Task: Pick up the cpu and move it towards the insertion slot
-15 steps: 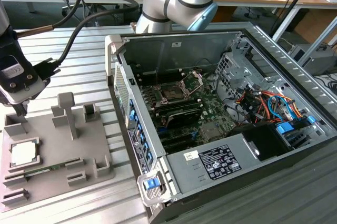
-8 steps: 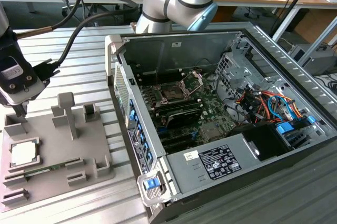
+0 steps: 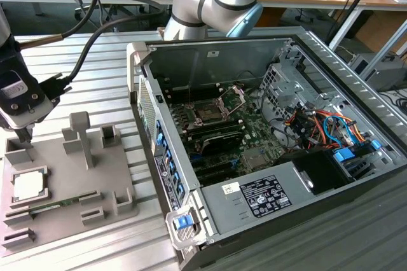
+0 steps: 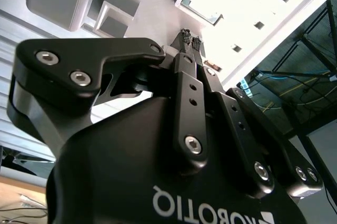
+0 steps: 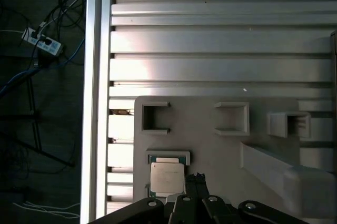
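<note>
The cpu (image 3: 28, 185) is a small square chip with a silvery-white top. It lies flat in a shallow holder at the left side of the grey fixture plate (image 3: 70, 175) in the exterior view. My gripper (image 3: 23, 135) hangs over the plate's far left corner, just behind the chip. In the first wrist view the cpu (image 5: 167, 176) lies right beside the fingertips (image 5: 192, 181). In the second wrist view the gripper (image 4: 189, 37) is shut with nothing between its fingers. The insertion slot (image 3: 208, 113) sits inside the open computer case, its metal frame raised.
The open computer case (image 3: 273, 150) takes up the exterior view's right half, with cables and drive bays inside. Grey posts and brackets (image 3: 81, 137) stand on the fixture plate. A thin green memory stick (image 3: 57, 205) lies across the plate, just in front of the cpu. A thick black cable (image 3: 95, 35) runs to the wrist.
</note>
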Controlling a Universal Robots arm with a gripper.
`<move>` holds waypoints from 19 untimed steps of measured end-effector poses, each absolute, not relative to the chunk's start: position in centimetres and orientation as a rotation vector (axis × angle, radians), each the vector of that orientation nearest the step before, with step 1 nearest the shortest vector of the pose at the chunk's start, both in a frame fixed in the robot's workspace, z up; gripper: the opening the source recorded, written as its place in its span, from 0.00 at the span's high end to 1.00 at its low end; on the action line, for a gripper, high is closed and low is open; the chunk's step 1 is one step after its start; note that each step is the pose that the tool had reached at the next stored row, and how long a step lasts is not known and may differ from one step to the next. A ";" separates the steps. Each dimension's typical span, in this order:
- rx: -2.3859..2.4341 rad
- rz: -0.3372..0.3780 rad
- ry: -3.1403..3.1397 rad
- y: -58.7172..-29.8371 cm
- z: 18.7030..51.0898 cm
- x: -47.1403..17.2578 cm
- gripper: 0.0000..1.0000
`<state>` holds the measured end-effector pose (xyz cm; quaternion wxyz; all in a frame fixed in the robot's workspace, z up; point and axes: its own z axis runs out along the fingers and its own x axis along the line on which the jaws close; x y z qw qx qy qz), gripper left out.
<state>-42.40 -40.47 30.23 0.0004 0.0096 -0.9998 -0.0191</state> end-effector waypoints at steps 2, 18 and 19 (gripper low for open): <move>0.030 -0.060 -3.140 -40.5 30.2 -42.4 0.89; 0.030 -0.060 -3.140 -40.5 29.6 -42.6 0.89; 0.030 -0.060 -3.140 -40.5 29.6 -42.6 0.89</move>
